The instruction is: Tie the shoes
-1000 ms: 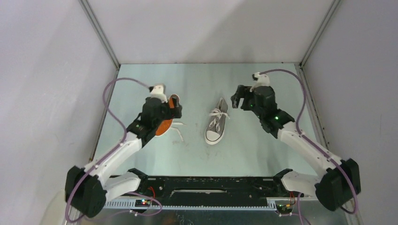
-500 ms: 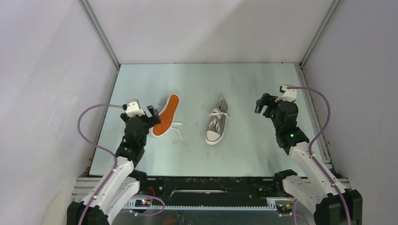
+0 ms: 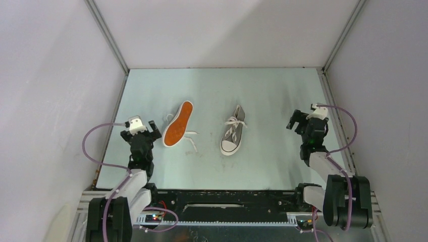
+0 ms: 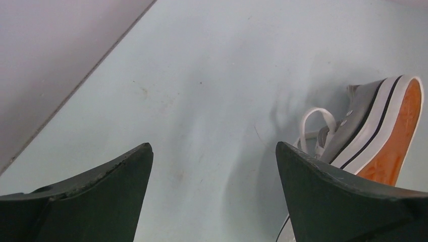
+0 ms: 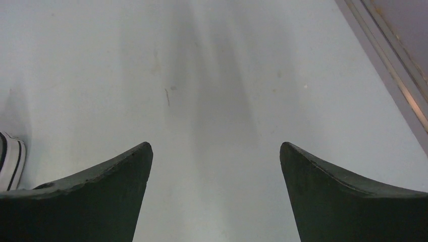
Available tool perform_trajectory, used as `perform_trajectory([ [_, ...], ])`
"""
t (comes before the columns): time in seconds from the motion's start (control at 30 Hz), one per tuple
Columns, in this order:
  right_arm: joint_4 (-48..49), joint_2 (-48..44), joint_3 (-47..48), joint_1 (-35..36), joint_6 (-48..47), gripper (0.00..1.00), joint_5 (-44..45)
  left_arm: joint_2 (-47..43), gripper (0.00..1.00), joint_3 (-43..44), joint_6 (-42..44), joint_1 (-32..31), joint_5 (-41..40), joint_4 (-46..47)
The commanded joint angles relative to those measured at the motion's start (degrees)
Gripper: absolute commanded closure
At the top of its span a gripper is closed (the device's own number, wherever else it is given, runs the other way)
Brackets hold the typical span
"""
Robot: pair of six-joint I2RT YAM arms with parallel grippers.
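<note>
Grey canvas, two shoes: upright shoe point(image 3: 233, 130) mid-table, tipped shoe point(image 3: 178, 124) at its 9 o'clock, orange sole showing. Two grippers: left gripper point(image 4: 212, 151) at 9, right gripper point(image 5: 214, 151) at 3 o'clock, both spread wide, holding nothing.

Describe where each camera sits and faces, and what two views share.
Top external: above, behind the robot, looking down on table, tipped sneaker, upright sneaker, both arms.
Left wrist: on the left arm, looking forward along table; open left claw, tipped sneaker at right.
Right wrist: on the right arm; open right claw, table ahead.
Shared: tipped sneaker, top and left wrist.
</note>
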Motion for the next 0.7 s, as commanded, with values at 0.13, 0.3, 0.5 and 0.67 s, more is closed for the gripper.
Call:
perform_trajectory([
  [0.13, 23.0, 7.6, -2.9, 8.3, -10.5, 0.03, 5.0, 6.1, 0.03, 0.3, 1.0, 5.2, 9.2, 16.8],
  [0.3, 25.2, 11.1, -3.1, 6.8, -7.4, 0.03, 5.8, 12.1, 0.06, 0.1, 2.1, 7.6, 16.9, 24.3],
  [0.5, 32.4, 13.4, -5.8, 3.7, -8.4, 0.15, 0.9, 20.7, 0.01, 1.8, 4.3, 6.6, 16.7, 28.9],
  [0.67, 33.4, 13.1, -6.5, 5.9, -6.3, 0.06, 10.6, 20.9, 0.00, 1.6, 4.4, 5.9, 15.8, 29.8],
])
